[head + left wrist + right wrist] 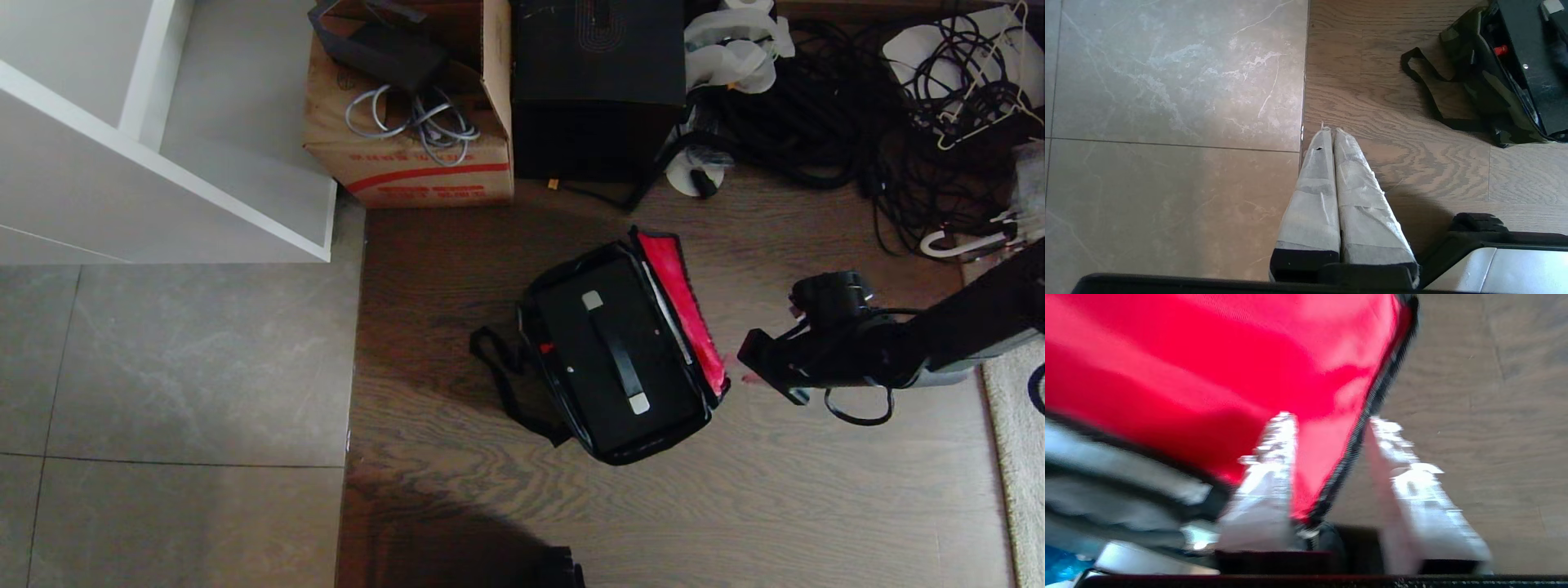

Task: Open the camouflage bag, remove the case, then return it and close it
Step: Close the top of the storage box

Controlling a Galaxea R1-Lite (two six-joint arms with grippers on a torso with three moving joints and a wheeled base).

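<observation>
Camouflage bag, one, lies open holding one case; right pincer spread around its red lid edge.

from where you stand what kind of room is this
Probably a storeroom or cluttered indoor corner: a wood floor meeting tiles, a cardboard carton with cords, a cable heap along the far edge, and white shelving.
</observation>
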